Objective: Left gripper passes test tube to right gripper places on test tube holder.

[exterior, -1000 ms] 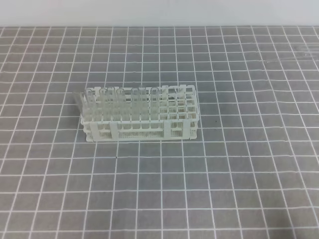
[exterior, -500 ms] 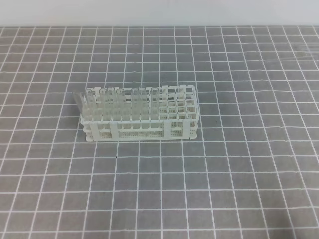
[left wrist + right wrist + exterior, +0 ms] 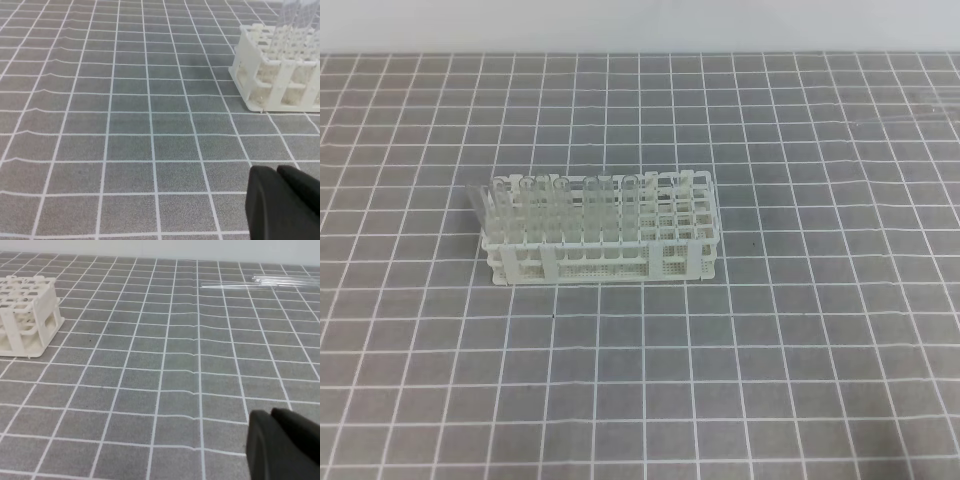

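Nothing has shifted since the earlier frames. Left gripper [image 3: 280, 172] and right gripper [image 3: 272, 415] both show jaws together, empty. Loose test tube [image 3: 280, 281] lies far ahead of the right jaws, seen clearly only by the right wrist view. Risk: rolling glass when nudged. Test tube holder [image 3: 600, 262] sits ahead-right of the left jaws.

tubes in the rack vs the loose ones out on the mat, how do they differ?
The tubes in the rack stand upright in the holes of the white rack, packed in rows toward its left end. The loose tubes lie flat on the gridded mat, side by side, far to the right of the rack and apart from it. Both sets are clear, slender glass, and neither gripper is near either.
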Tool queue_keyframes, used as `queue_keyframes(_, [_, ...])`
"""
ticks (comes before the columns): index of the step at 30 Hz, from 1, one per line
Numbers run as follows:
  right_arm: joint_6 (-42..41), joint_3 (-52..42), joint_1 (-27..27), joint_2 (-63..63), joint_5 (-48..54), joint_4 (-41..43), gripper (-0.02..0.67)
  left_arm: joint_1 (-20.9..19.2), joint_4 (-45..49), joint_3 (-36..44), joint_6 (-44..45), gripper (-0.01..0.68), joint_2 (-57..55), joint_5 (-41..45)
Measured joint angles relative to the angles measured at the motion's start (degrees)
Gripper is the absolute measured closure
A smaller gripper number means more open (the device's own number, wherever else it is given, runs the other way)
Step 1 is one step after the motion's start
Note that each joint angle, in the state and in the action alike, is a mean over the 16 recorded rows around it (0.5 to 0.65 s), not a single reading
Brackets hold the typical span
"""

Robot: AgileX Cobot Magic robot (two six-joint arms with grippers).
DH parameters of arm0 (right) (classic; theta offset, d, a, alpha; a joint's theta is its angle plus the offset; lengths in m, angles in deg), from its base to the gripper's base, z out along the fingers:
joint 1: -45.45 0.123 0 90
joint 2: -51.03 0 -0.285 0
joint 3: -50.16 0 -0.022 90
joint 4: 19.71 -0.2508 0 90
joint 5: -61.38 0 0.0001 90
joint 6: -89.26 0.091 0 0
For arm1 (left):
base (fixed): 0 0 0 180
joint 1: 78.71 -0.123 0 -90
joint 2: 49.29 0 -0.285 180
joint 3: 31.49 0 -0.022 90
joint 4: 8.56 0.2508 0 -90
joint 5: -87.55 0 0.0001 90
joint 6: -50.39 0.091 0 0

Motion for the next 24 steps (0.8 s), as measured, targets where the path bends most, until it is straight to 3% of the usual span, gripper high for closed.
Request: queue_keyframes(24, [0.00,0.00,0.00,0.00,0.00,0.00,0.662,0.00,0.01,-0.05,0.01,0.675,-0.13,0.06])
